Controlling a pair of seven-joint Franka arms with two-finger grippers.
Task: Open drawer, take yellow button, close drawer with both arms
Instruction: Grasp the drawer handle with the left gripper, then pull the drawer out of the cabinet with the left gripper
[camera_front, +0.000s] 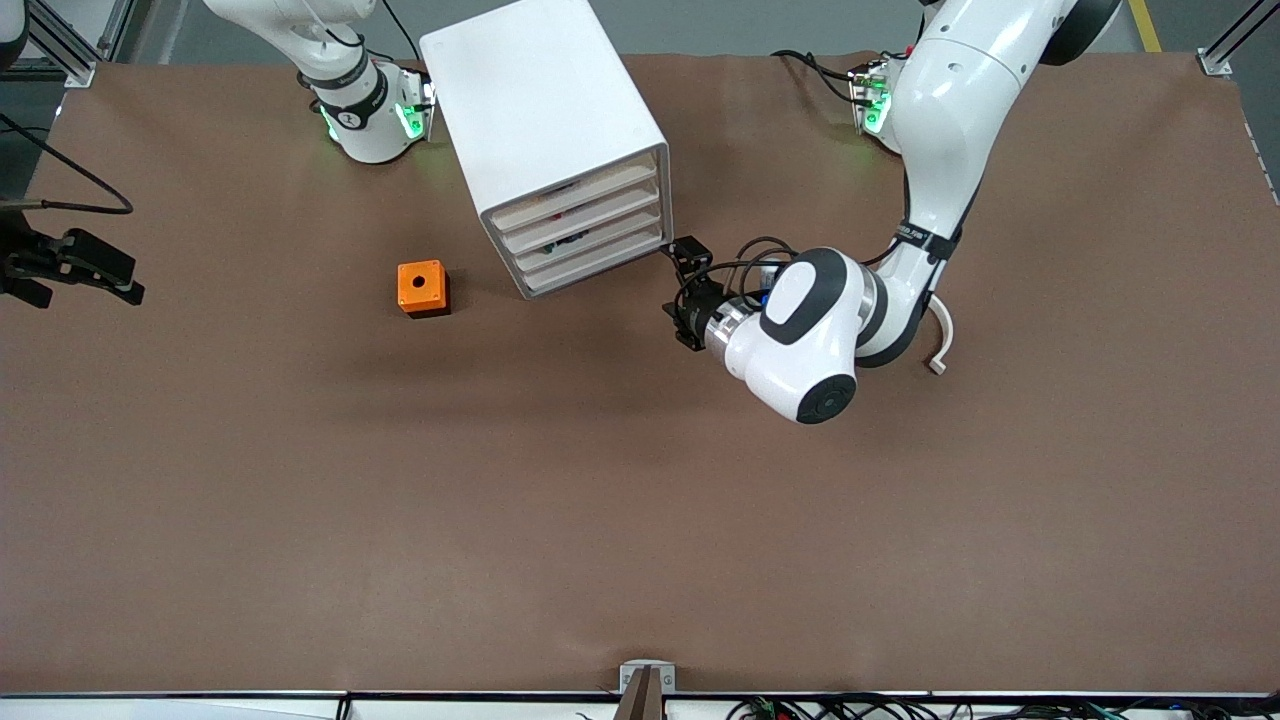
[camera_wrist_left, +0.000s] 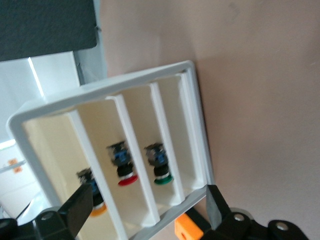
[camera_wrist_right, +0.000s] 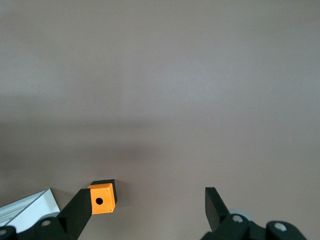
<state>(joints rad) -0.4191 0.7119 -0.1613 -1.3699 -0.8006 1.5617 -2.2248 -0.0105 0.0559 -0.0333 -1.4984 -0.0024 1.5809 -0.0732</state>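
Observation:
The white cabinet (camera_front: 540, 100) stands near the robots' bases, its four drawers facing the front camera. The uppermost drawer (camera_front: 575, 190) looks shut. My left gripper (camera_front: 678, 290) is open, well above the table at the cabinet's front corner toward the left arm's end. In the left wrist view its fingers (camera_wrist_left: 80, 205) frame the cabinet front. There the button (camera_wrist_left: 96, 207), with its orange-yellow cap, shows inside the uppermost drawer (camera_wrist_left: 55, 150). My right gripper (camera_front: 110, 275) is open and empty, high over the right arm's end of the table; it also shows in the right wrist view (camera_wrist_right: 147, 199).
An orange cube with a hole (camera_front: 422, 287) sits on the brown table beside the cabinet, toward the right arm's end; it also shows in the right wrist view (camera_wrist_right: 101, 200). A red-capped button (camera_wrist_left: 127, 179) and a green-capped one (camera_wrist_left: 162, 177) sit in lower drawers.

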